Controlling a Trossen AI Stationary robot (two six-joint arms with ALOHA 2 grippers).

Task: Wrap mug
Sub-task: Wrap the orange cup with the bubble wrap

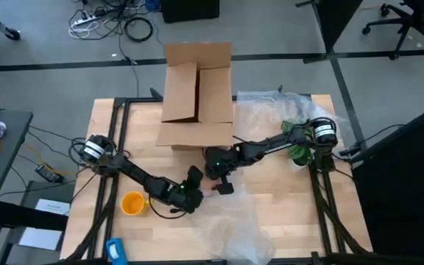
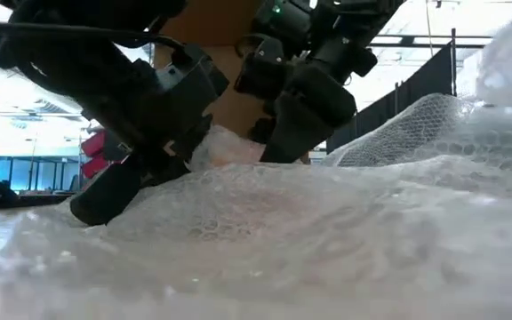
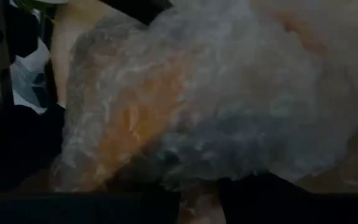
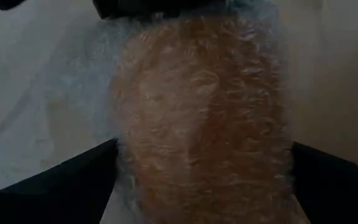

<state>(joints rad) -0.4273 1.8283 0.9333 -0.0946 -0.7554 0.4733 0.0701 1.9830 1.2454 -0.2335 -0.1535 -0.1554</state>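
Observation:
The yellow-orange mug [image 1: 132, 202] stands on the table's near left, its mouth up, touched by neither gripper. A crinkly sheet of bubble wrap [image 1: 271, 221] lies over the table's near right. Between my two grippers a bunched part of it swathes something orange [image 4: 204, 124] [image 3: 135, 118]; what is inside cannot be told. My left gripper [image 1: 192, 193] comes at this bundle [image 1: 207, 186] from the left and is shut on the wrap. My right gripper [image 1: 219, 182] comes from the right, with the bundle between its fingers. My left gripper pinches bunched bubble wrap [image 3: 199, 186] at the bundle's edge between its two fingers, which stand close together. It slants down from the table's left. The number of layers cannot be told. My right gripper holds the wrapped bundle's two sides [image 4: 126, 174] between its widely spread fingers [image 4: 73, 186], slanting down from the table's far right. The bundle rests low on the sheet [image 2: 265, 222].
An open cardboard box [image 1: 197, 96] stands at the far middle, just behind the grippers. More bubble wrap [image 1: 285, 110] and a green plant [image 1: 297, 143] lie at the far right. A blue thing [image 1: 116, 250] sits at the near left edge.

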